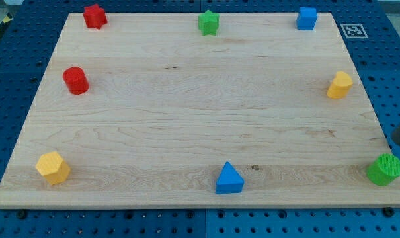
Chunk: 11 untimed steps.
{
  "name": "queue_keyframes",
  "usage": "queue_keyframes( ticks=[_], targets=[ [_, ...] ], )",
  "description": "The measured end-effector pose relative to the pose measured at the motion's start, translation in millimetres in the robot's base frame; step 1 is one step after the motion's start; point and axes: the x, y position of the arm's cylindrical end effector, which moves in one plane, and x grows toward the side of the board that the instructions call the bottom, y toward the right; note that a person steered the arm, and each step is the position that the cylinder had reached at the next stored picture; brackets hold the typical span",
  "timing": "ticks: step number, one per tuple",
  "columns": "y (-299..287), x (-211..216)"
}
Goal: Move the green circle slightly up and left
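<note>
While ribbed green circle (385, 169) sits at wood-grain worktop (186, 119) corner, my tip (399, 145), dark rod end, just above-right of it; no fingers visible, state unknowable.

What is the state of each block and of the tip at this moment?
green circle: upright, at board's bottom-right corner
my tip: just above-right of green circle; contact unclear
blue triangle: near bottom edge
yellow hexagon: bottom-left corner
red circle: upright, left side
green star: top edge
</note>
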Motion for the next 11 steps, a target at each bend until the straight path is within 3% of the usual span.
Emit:
queue_keyframes(
  ticks=[1,4,9,11],
  targets=[
    [3,2],
    [19,82],
    [-15,82],
    [-45,43]
  ],
)
